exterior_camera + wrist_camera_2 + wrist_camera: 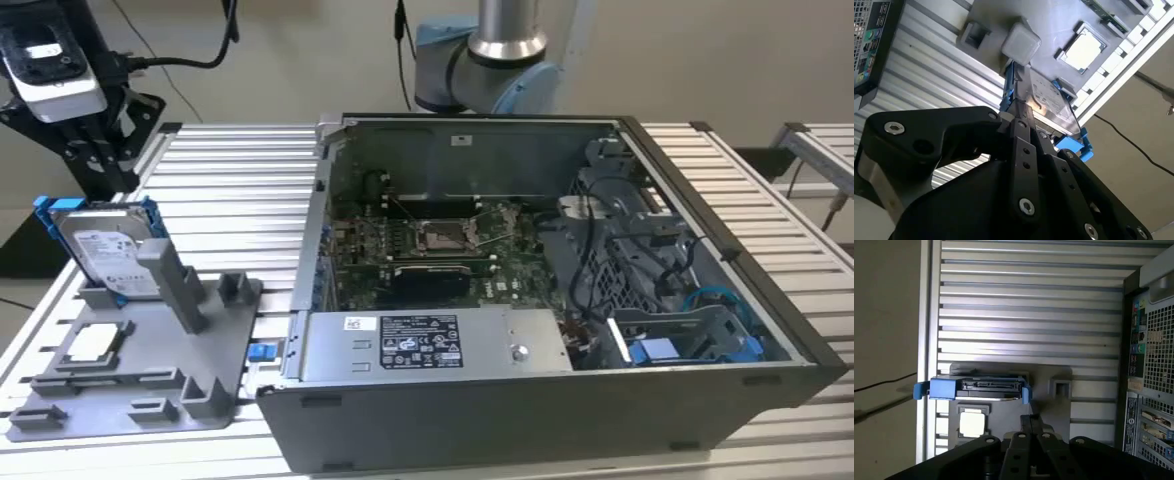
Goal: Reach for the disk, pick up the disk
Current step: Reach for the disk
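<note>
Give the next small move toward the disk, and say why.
Probably move the pincer left, toward the disk's middle, and open it before lowering: in the exterior view it hangs above the disk, not touching it, and the disk stands upright in the gray holder with its top edge free.

We are seeing the arm (pixel 497 60) standing as a silver column above a blue-grey joint at the back of the exterior view, while its wrist (pixel 54 62), carrying a pale grey block, is hanging at the exterior view's far left. Below the wrist the black gripper (pixel 110 178) is pointing straight down, its linkage tapering to a narrow tip. In both wrist views its fingers (pixel 1023 137) are lying pressed together, gripping nothing.
</note>
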`<state>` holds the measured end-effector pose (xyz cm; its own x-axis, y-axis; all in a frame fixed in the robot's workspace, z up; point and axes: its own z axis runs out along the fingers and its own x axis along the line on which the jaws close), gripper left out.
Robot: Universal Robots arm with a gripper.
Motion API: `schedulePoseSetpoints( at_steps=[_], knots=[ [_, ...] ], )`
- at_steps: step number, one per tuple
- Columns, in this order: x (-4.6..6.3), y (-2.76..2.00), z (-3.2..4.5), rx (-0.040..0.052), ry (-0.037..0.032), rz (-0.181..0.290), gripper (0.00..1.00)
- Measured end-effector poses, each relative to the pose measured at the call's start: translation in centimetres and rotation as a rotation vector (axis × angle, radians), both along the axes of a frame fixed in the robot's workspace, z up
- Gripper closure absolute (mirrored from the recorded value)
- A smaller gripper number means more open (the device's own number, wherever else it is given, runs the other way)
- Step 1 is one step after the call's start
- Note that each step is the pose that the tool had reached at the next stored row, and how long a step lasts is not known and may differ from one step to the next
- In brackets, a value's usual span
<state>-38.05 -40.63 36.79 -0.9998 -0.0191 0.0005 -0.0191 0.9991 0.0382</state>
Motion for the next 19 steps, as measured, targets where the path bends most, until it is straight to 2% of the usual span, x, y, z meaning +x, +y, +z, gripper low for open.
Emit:
schedulePoseSetpoints(
  at_steps=[3,6,10,19],
  knots=[
    [-0.1,0.1,0.0,0.0001,0.0,0.0,1.0],
    [-0.5,0.63,0.0,0.0001,0.0001,0.0,1.0],
    [-2.1,1.34,0.0,0.0001,0.0,0.0,1.0],
    [-6.2,1.8,0.0,0.0001,0.0006,0.0,1.0]
  ],
)
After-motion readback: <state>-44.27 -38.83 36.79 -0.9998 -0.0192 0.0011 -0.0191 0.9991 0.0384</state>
